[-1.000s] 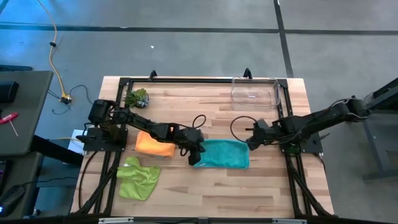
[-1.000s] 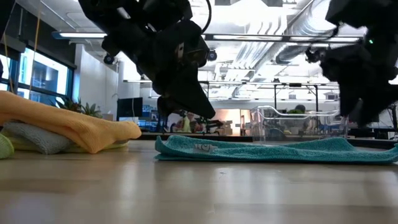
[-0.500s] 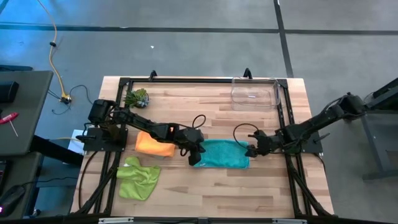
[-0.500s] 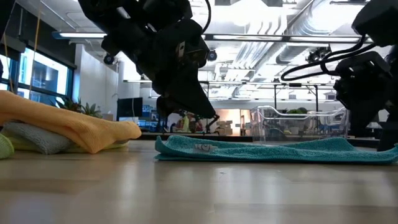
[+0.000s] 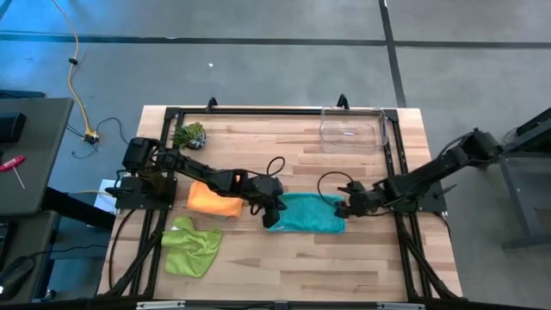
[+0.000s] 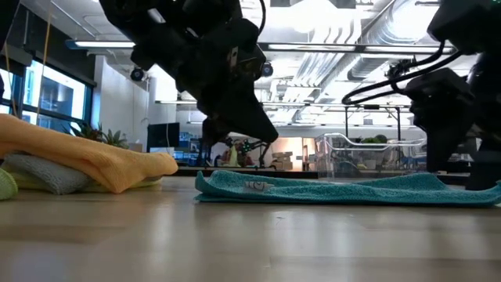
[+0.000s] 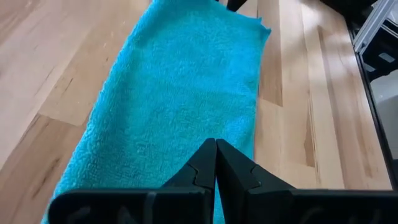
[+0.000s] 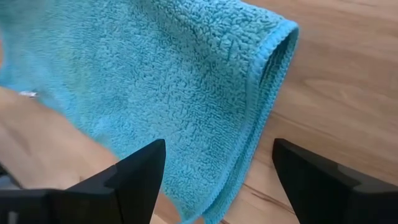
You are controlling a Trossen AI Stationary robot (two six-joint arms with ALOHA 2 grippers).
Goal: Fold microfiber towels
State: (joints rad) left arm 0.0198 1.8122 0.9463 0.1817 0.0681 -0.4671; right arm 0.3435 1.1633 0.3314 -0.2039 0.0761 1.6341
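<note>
A folded teal towel [image 5: 306, 213] lies mid-table. The left gripper [image 5: 272, 215], arm stretched low, rests at its left edge, fingers pressed together. The right gripper [image 5: 344, 209] reaches its right edge, fingers spread, apparently just above the cloth.

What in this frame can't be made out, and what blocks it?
- Whether the shut left gripper touches the teal towel: in the high view the arm covers the contact.
- Grey towel: low view only, mostly buried under the orange towel.
- Yellow towel: not made out in any view.
- Whether the teal towel's far edge lies between the open right gripper's fingers: cut off by the right wrist view's edge.
</note>
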